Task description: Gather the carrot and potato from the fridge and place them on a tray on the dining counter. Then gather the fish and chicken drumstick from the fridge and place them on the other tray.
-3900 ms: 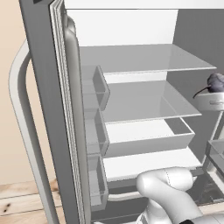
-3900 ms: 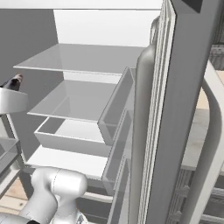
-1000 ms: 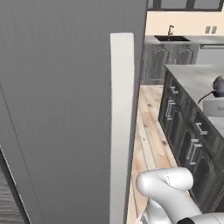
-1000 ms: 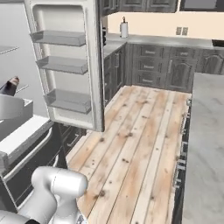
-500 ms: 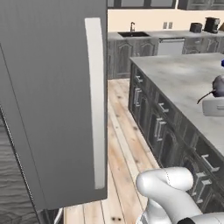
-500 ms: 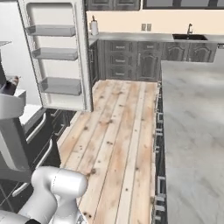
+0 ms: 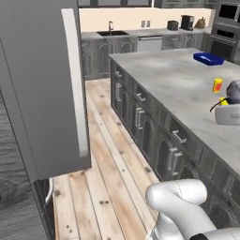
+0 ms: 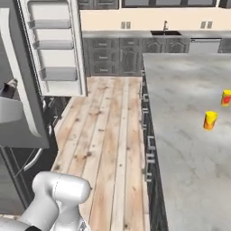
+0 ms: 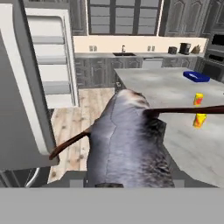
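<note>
Pincer (image 9: 114,183) clamped on the grey, mottled fish (image 9: 127,144), carried above the wooden floor beside the grey stone dining counter (image 9: 175,94). Hold grip steady and level while travelling to the flat blue tray (image 9: 196,77) at the counter's far end; avoid swinging near the yellow cans (image 9: 198,99). Long axis of fish running away from the hand toward the counter, thin fins projecting sideways.

Fish (image 9: 127,144) mottled grey with brown fins, worktop (image 7: 187,89) speckled grey, tray (image 7: 208,58) blue, two cans (image 8: 210,120) yellow-red, floor (image 8: 108,131) pale wood planks.
</note>
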### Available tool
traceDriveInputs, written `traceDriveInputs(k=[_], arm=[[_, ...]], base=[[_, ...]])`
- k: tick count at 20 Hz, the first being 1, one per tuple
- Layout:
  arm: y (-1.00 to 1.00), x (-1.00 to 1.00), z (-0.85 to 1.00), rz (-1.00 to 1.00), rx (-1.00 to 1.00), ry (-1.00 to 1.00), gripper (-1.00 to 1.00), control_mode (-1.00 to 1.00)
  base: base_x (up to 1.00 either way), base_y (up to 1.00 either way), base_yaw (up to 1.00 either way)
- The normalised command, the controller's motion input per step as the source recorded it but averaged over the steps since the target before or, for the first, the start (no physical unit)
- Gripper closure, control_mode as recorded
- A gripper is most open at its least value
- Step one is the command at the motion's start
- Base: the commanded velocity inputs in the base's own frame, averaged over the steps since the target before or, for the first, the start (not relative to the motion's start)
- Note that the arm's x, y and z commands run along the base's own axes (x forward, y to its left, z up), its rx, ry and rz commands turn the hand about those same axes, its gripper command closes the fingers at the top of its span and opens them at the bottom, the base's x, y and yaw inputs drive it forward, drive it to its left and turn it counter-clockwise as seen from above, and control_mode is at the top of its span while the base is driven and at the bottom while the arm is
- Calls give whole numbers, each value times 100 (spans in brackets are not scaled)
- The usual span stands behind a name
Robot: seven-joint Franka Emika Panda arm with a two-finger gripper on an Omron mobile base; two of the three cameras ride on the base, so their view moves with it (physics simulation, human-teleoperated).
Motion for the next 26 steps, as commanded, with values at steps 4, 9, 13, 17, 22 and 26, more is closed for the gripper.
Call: traceDriveInputs(k=[4, 9, 13, 17, 22, 26], arm=[[0, 0, 0, 0, 0, 0, 100, 100], [0, 0, 0, 0, 0, 0, 100, 100], [0, 0, 0, 0, 0, 0, 100, 100], [0, 0, 0, 0, 0, 0, 100, 100], [0, 0, 0, 0, 0, 0, 100, 100], [0, 0, 0, 0, 0, 0, 100, 100]], base=[[-100, 0, -19], [-100, -1, -19], [-100, -3, -20], [-100, -4, -20], [-100, -7, -20], [-100, -10, -20]])
